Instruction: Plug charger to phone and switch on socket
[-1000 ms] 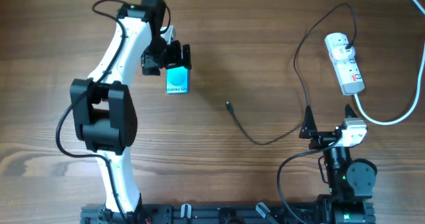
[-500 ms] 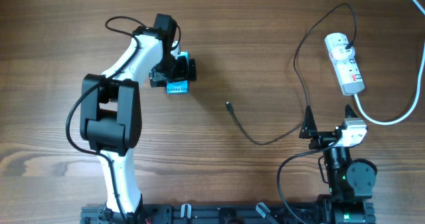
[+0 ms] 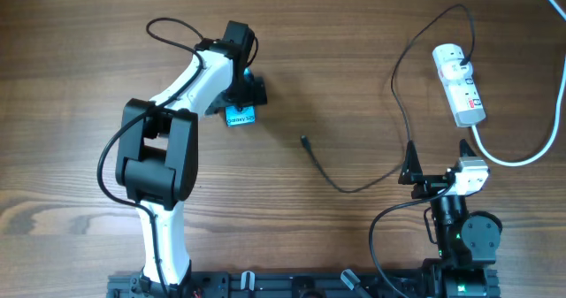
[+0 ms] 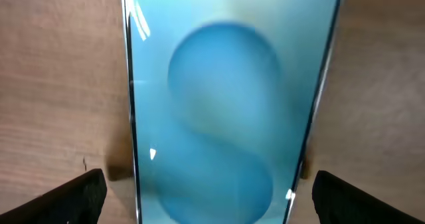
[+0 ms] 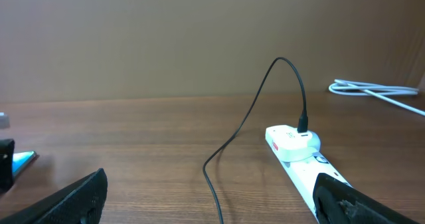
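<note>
Left claw (image 4: 209, 197) straddles the phone (image 4: 226, 104).
Jaws spread either side, likely to steady it for the charger plug (image 3: 304, 141); right claw (image 5: 212, 197) spread too.

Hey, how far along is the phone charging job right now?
Done: the charger has its adapter in the socket. In hand: the left gripper straddles the phone; whether it grips is unclear. Left: the plug tip lies loose, apart from the phone, and the right gripper is open, away from the socket, so plugging in remains, and likely the switch; its state is unreadable.
</note>
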